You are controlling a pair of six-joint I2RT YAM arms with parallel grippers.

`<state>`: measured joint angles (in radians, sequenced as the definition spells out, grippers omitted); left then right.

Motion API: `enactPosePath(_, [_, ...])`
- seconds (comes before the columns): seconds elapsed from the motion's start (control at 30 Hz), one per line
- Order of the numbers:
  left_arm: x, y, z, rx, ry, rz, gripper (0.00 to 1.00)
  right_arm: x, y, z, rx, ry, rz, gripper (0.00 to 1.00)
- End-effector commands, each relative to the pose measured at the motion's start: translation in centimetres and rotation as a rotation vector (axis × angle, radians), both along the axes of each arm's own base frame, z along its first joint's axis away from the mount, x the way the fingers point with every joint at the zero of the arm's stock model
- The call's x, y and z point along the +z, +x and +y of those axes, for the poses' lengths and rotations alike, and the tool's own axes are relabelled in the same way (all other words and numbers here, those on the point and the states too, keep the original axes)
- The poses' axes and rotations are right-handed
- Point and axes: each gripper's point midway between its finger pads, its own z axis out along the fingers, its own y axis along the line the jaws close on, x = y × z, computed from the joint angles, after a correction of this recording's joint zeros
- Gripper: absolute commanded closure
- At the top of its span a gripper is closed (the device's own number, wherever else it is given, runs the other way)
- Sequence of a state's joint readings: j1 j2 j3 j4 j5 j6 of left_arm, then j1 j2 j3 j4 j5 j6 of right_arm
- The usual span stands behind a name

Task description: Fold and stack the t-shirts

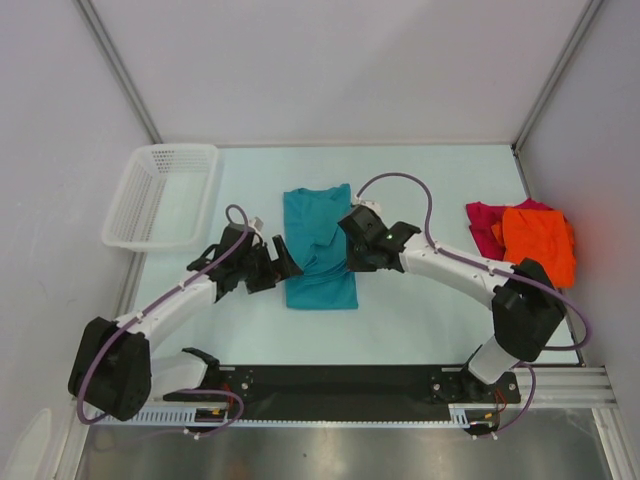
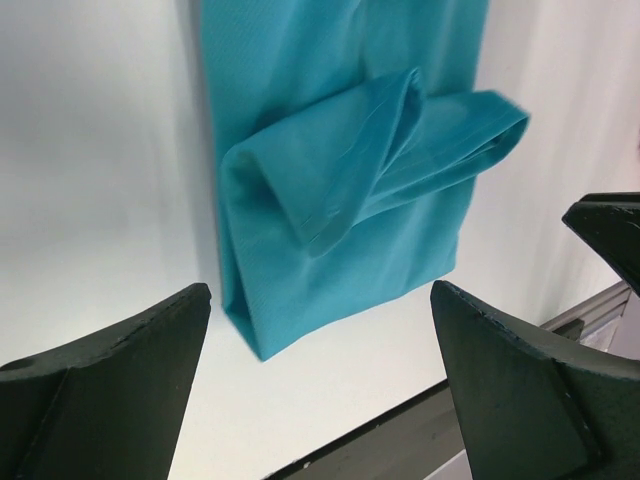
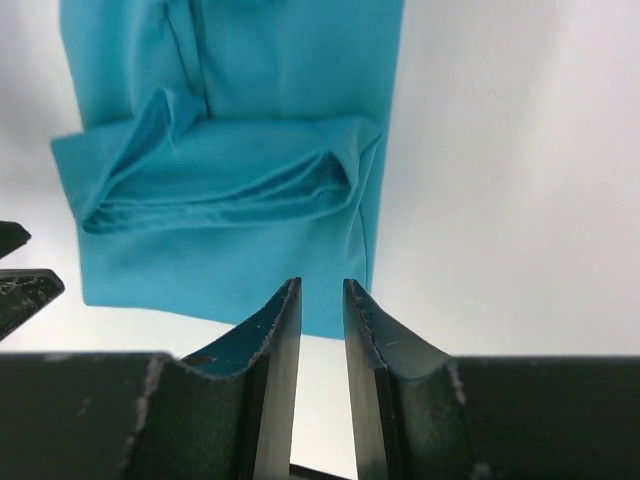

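The teal-blue t-shirt (image 1: 318, 250) lies at mid-table, folded into a long strip with a loose flap across it. It also shows in the left wrist view (image 2: 340, 180) and the right wrist view (image 3: 230, 180). My left gripper (image 1: 278, 265) is wide open and empty, just off the shirt's left near corner (image 2: 320, 300). My right gripper (image 1: 352, 258) hovers over the shirt's right edge, its jaws a narrow gap apart with nothing between them (image 3: 321, 285). The bright orange t-shirt (image 1: 540, 245) lies crumpled on the magenta-red t-shirt (image 1: 485, 222) at the right.
A white mesh basket (image 1: 160, 195) stands at the back left. The black base rail (image 1: 340, 385) runs along the near table edge. Grey walls enclose the table on three sides.
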<state>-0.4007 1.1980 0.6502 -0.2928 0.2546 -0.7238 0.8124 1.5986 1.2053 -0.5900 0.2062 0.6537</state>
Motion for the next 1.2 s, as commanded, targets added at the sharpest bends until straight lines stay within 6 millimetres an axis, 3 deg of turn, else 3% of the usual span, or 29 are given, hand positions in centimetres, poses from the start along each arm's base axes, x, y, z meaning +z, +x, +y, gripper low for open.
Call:
enactPosePath(0.0, [-0.8, -1.1, 0.8, 0.012, 0.007, 0.01, 0.03, -1.6, -1.5, -0.3, -0.026, -0.025, 0.026, 0.72])
enactPosePath(0.17, [-1.4, -1.7, 1.1, 0.019, 0.003, 0.015, 0.03, -3.0, -1.9, 0.1, -0.017, -0.035, 0.043, 0.73])
enactPosePath(0.43, [-1.5, -1.1, 1.0, 0.016, 0.017, 0.012, 0.03, -4.0, -0.8, 0.5, -0.008, -0.047, 0.045, 0.73])
enactPosePath(0.7, [-1.5, -0.5, 0.7, 0.008, 0.021, 0.02, 0.03, -6.9, 0.1, 0.7, -0.007, -0.074, 0.079, 0.75])
enactPosePath(1.17, [-1.8, -0.2, 0.6, 0.008, 0.028, 0.027, 0.03, -5.7, 2.2, 2.9, 0.021, -0.051, 0.048, 0.75])
